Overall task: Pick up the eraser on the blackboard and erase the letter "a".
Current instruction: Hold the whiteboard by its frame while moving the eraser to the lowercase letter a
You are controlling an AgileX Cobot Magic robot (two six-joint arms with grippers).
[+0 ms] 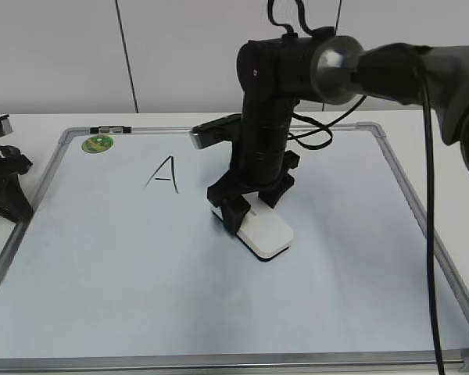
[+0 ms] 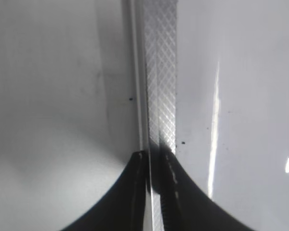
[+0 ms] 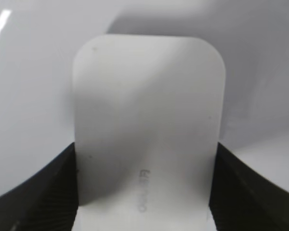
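Observation:
The blackboard point(image 1: 141, 297) is a white dry-erase board with a silver frame, lying flat on the table. The white eraser point(image 1: 267, 233) lies on it near the middle. My right gripper point(image 1: 250, 205) is shut on the eraser, one finger on each long side. In the right wrist view the eraser point(image 3: 147, 120) fills the space between the fingers point(image 3: 144, 192), and its grey lettering shows. An uppercase "A" point(image 1: 164, 173) is written left of the arm. No lowercase letter "a" shows. My left gripper point(image 1: 4, 183) is shut and empty at the board's left edge, over the frame point(image 2: 161, 72).
A round green sticker point(image 1: 98, 144) sits at the board's top left corner, with a small dark marker point(image 1: 109, 129) on the frame beside it. The right arm's black cable point(image 1: 431, 234) hangs across the right side. A grey wall stands behind the table.

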